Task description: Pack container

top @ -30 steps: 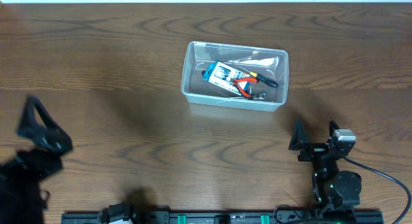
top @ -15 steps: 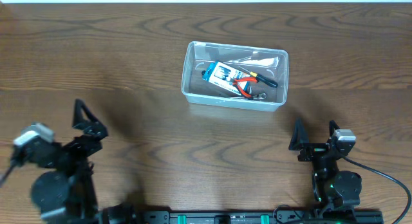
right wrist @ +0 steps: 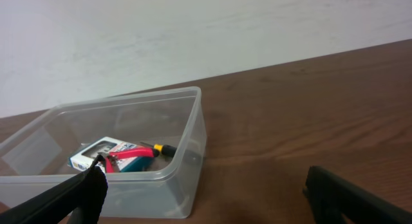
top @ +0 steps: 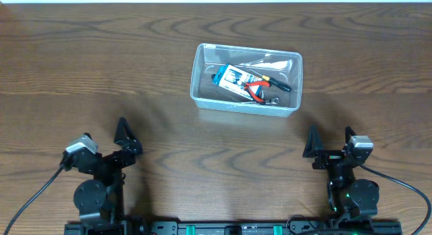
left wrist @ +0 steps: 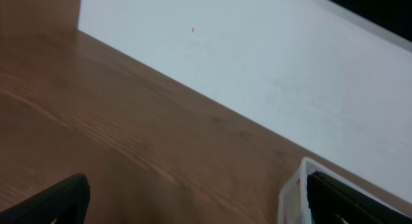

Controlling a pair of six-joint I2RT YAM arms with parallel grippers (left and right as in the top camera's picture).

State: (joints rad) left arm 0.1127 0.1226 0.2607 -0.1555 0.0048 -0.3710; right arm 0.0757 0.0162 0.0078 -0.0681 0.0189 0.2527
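Observation:
The clear plastic container (top: 244,104) stands at the middle of the table, a little to the right. Inside it lie a blue-and-white box (top: 231,77), red-handled pliers (top: 257,90) and a small screwdriver (top: 275,83). My left gripper (top: 111,149) is high above the table at the front left, open and empty, far from the container. My right gripper (top: 331,142) sits at the front right, open and empty. In the right wrist view the container (right wrist: 194,130) is ahead on the left, between the open gripper's (right wrist: 206,205) fingers. In the left wrist view one container corner (left wrist: 291,193) shows beside the right finger of that gripper (left wrist: 199,211).
The wooden table (top: 135,59) runs to a white wall at the back (right wrist: 193,31). A black rail with the arm bases (top: 229,228) lies along the front edge. A cable (top: 401,184) runs from the right arm.
My left arm has swung in from the left edge to the right and come down at the front left. The right arm and the container have not moved.

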